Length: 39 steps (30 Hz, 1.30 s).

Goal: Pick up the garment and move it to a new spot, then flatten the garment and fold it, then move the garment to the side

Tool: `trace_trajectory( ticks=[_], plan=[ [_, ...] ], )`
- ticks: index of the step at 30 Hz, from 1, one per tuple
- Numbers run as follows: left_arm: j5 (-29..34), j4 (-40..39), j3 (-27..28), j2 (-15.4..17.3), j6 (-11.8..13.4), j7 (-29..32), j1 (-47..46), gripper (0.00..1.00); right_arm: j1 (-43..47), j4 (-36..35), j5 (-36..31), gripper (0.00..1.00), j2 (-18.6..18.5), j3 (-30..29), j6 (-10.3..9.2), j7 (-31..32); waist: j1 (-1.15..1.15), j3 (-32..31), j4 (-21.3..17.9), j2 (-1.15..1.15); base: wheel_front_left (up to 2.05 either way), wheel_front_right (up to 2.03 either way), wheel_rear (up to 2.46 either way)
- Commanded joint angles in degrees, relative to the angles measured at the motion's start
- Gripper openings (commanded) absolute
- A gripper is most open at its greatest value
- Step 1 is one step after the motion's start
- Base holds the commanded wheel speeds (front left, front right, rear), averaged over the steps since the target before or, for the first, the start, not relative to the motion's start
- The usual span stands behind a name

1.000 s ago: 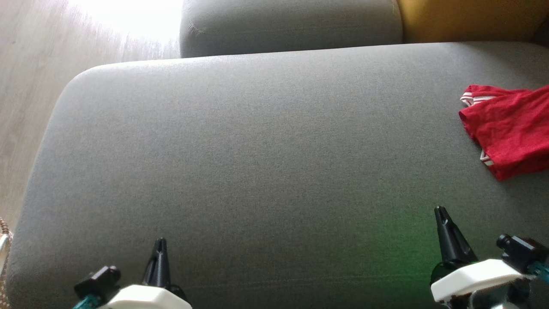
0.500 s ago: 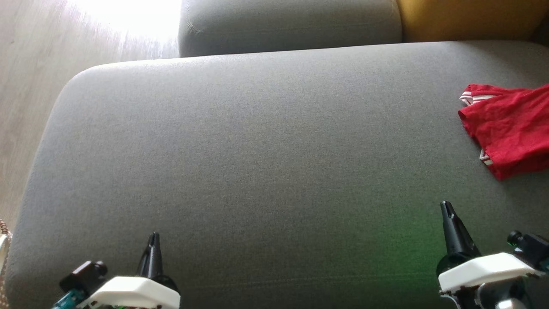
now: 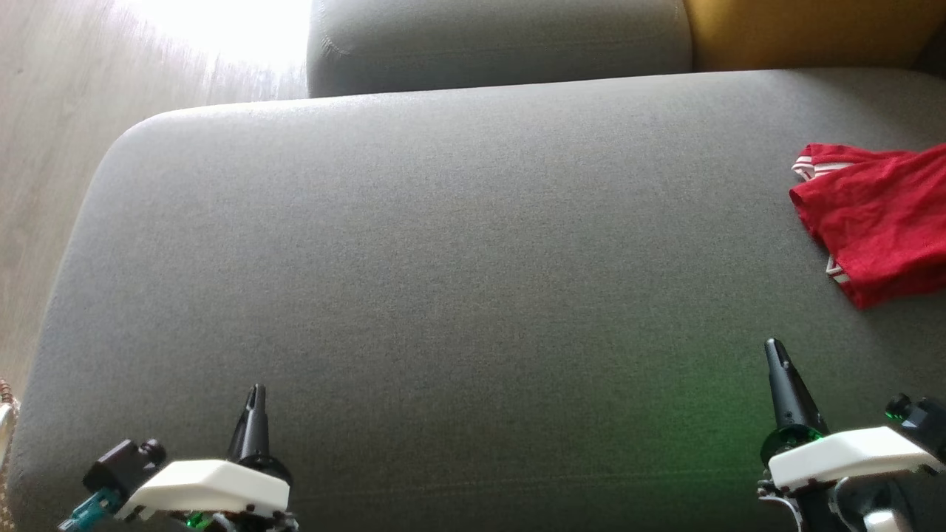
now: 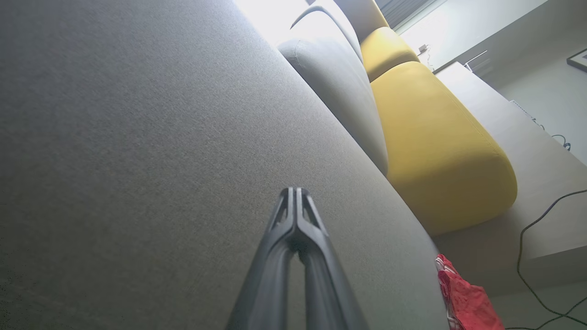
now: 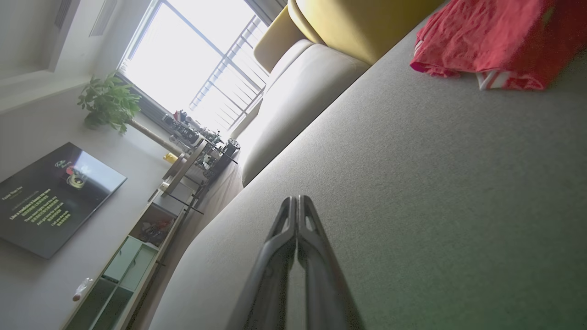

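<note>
The grey sofa seat (image 3: 443,258) spreads wide and bare. The red garment (image 3: 879,214) lies on it at 3 o'clock, cut off by the head view's edge, and looks loosely doubled over with a white-striped hem showing, though I can't tell for sure whether that is a fold or a rumple. That leaves two readings: a heap waiting to be carried to the middle, or a folded piece already set aside. The right gripper (image 3: 774,351) at 5 o'clock and the left gripper (image 3: 255,395) at 7 o'clock both have their fingers pressed together on nothing, well apart from the cloth. In either case the right arm is the nearer one. Any sweep should keep the fingertips off the upholstery, which looks grippy enough to drag thin fabric.

Pale wood floor (image 3: 44,148) runs past at 10 o'clock. A bright window (image 5: 202,68) glares behind a grey back cushion (image 3: 502,41) at 12 and a yellow cushion (image 3: 805,33) at 1. A dark screen (image 5: 50,197), a low shelf (image 5: 137,256), a plant (image 5: 107,103) and a cable (image 4: 541,229) sit around the room.
</note>
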Motion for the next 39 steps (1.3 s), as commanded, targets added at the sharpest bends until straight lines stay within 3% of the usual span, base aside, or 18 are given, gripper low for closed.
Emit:
trace_trajectory(
  ticks=[1, 39],
  plan=[
    [-1.8, -1.3, 1.7, 0.8, -0.6, 0.4, -3.1, 0.0, -3.1, -1.6, 2.1, 0.0, -0.1, 0.3, -0.01, 0.4, 0.0, 0.0, 0.0, 0.0, 0.0, 0.0, 0.0],
    [-24.6, 1.9, 8.1, 0.8, -5.5, 6.4, -8.1, 0.0, -5.8, -0.7, 27.0, 0.0, -0.1, -0.7, -0.02, 6.4, 0.0, 0.3, -0.4, 0.0, 0.0, 0.0, 0.0]
  ],
)
